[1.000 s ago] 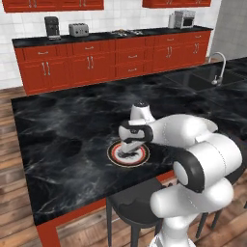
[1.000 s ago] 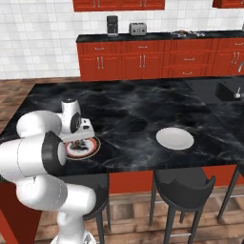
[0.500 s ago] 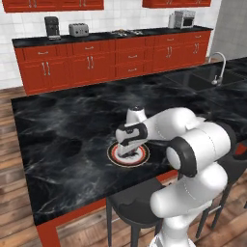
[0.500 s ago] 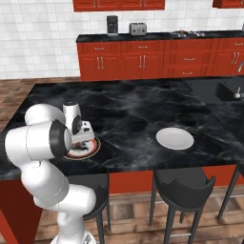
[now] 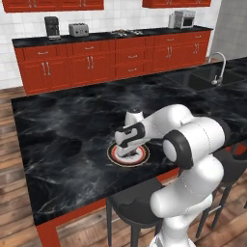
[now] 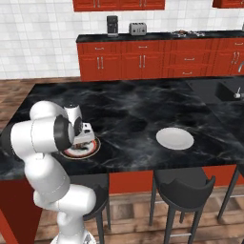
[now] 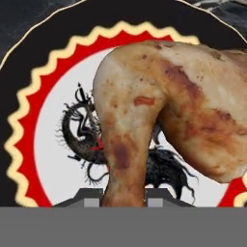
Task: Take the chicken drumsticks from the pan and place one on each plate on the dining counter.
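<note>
My gripper (image 7: 120, 200) is shut on the narrow end of a golden-brown chicken drumstick (image 7: 164, 111). It holds the drumstick low over the plate (image 7: 29, 62) with the dark rim, red-gold band and pale centre. That plate (image 5: 116, 157) lies near the front edge of the black marble dining counter (image 5: 62, 120), and the gripper (image 5: 127, 150) points down onto it. In the right base view the gripper (image 6: 82, 143) stands over the same plate (image 6: 91, 149), and the plain white plate (image 6: 175, 138) lies bare to its right. The pan is on the stovetop at the back counter.
Dark stools (image 5: 135, 202) (image 6: 183, 183) stand along the counter's near edge below the arm. A sink with a faucet (image 5: 219, 67) sits at the counter's far right. Red cabinets (image 5: 96, 62) with a black top line the back wall.
The arm's elbow has swung up and over toward the counter. The hand stays over the patterned plate with the drumstick, a little lower than before.
</note>
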Motion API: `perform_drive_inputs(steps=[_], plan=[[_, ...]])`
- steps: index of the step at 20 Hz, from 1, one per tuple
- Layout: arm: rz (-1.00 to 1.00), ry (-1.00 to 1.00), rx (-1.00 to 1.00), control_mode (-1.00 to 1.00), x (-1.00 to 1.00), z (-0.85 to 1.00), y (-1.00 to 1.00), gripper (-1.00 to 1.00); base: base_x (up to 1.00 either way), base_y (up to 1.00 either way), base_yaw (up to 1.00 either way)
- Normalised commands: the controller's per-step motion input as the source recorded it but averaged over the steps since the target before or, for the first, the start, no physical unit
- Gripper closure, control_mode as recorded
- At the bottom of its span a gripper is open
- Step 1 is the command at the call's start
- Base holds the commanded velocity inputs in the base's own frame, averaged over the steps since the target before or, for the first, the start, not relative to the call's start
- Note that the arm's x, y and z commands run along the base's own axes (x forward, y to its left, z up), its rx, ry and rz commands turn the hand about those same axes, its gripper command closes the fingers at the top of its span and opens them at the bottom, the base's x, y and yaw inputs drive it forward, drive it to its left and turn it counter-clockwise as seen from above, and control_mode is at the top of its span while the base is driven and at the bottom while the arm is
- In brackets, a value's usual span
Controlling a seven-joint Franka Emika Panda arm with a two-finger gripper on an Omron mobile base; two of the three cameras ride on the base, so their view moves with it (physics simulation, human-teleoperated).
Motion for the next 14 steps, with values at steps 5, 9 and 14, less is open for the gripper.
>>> perform_drive_inputs(steps=[5,9,14], plan=[[0.00,0.00,0.00,-1.00,0.03,-0.04,0.06,-1.00,0.00,0.00,0.00],[0.00,0.00,0.00,-1.00,0.00,0.01,0.04,-1.00,0.00,0.00,0.00],[0.00,0.00,0.00,-1.00,-0.13,0.43,0.00,-1.00,0.00,0.00,0.00]])
